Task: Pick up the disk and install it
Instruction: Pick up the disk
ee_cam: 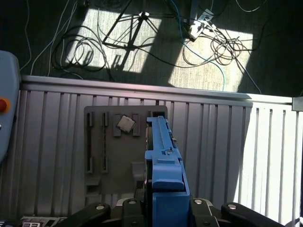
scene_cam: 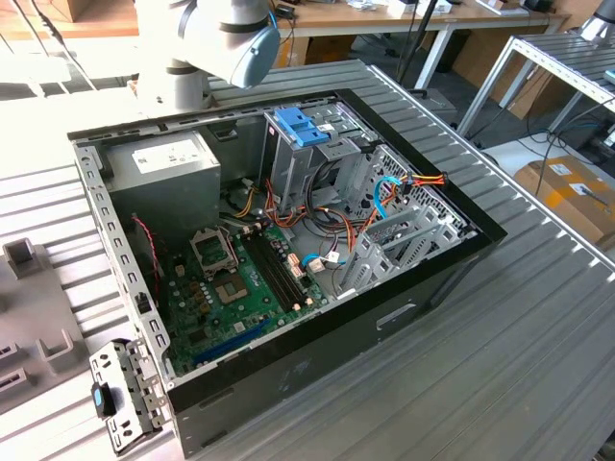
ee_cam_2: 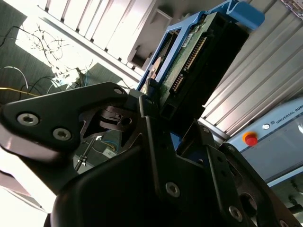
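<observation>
Grip first: your hand (ee_cam_2: 170,118) is closed narrow on the disk (ee_cam_2: 201,56), with its black fingers (ee_cam_2: 149,123) pressed against the drive's two broad faces near one end. In the second wrist view you see the disk's connector edge and green circuit board, and the blue rail wraps round the far end. In the first wrist view the disk (ee_cam: 163,156) stands edge-on out of the hand, blue rail toward the camera, with the ribbed bench (ee_cam: 218,146) behind it. A grey fixture plate (ee_cam: 99,156) carrying a small square chip (ee_cam: 125,124) lies on that bench. In the exterior view the computer case (scene_cam: 317,355) lies open on the bench. Inside it sit the grey power-supply box (scene_cam: 163,168), the green motherboard (scene_cam: 240,288), a metal drive cage (scene_cam: 332,158) topped by a bare blue bracket (scene_cam: 301,125), orange cables (scene_cam: 423,180) and a blue cable (scene_cam: 380,200).
</observation>
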`<action>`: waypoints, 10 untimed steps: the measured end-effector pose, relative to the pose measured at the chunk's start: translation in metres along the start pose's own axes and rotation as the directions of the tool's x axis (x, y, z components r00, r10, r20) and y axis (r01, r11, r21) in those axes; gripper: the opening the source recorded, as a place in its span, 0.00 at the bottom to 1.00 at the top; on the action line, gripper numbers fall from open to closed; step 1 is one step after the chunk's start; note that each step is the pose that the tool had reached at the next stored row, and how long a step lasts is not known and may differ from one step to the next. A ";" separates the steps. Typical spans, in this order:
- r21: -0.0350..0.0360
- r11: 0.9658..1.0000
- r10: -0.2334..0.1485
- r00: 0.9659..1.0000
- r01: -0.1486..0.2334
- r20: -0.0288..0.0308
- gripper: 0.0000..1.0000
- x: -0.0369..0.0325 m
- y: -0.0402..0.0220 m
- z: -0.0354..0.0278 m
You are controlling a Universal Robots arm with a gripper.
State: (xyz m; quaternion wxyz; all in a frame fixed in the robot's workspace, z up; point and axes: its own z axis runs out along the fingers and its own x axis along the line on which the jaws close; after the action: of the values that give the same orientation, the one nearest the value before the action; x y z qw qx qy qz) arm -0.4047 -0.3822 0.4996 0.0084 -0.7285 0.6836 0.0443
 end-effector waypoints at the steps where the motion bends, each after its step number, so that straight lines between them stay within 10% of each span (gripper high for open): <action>1: 0.000 1.000 0.000 1.000 0.000 0.000 0.37 0.0001 -0.0004 0.0000; 10: 0.000 1.000 0.000 1.000 0.000 0.000 0.37 0.0012 -0.0066 -0.0001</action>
State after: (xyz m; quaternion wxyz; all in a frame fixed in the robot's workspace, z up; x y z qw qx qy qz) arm -0.3980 -0.3830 0.4992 0.0085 -0.7285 0.6836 0.0443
